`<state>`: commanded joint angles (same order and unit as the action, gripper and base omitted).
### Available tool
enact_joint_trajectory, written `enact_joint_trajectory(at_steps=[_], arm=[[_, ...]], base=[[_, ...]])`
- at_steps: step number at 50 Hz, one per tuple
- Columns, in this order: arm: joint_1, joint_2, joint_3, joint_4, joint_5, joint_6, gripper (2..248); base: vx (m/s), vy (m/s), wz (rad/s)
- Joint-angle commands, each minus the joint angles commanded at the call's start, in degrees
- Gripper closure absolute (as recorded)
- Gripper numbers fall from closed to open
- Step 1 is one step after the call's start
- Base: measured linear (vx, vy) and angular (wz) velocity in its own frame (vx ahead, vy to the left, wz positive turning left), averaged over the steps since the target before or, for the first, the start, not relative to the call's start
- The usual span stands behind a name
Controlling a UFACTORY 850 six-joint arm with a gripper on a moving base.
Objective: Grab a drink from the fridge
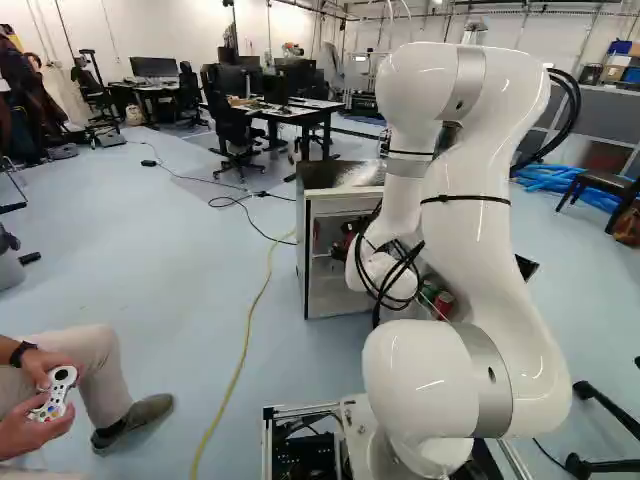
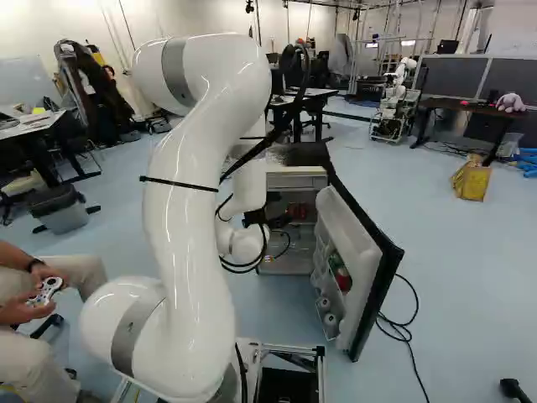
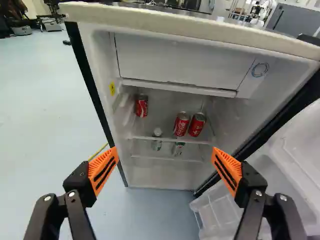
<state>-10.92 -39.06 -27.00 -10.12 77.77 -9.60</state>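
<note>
In the right base view my gripper [image 2: 277,217] is at the front of the open fridge [image 2: 289,180]. The wrist view shows the gripper [image 3: 165,152] open, with nothing between its fingers. Ahead of it, the fridge interior holds three red cans on a shelf: one can [image 3: 142,105] stands apart near a side wall, while a second can [image 3: 181,124] and a third can [image 3: 197,124] stand side by side. Below that shelf are a small clear bottle [image 3: 156,140] and another container [image 3: 178,148], partly hidden by the shelf edge.
The fridge door [image 2: 361,243] stands swung open, with items in its racks. A closed compartment [image 3: 185,60] spans the fridge's upper part. A seated person holds a game controller [image 1: 52,393]. A yellow cable [image 1: 245,350] crosses the floor. Another robot [image 2: 398,96] stands farther back.
</note>
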Motion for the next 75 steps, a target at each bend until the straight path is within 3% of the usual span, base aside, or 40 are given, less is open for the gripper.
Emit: enact_joint_trajectory(at_steps=[12,35,75], arm=[[-0.8,-3.6,-3.3,-0.2,-0.2,0.0,3],[-0.5,-10.1,-9.1,-0.2,-0.2,0.0,3],[0.1,-20.1,-18.1,2.9,-0.2,0.0,3]], base=[[0.0,0.0,0.0],[0.0,0.0,0.0],[0.0,0.0,0.0]])
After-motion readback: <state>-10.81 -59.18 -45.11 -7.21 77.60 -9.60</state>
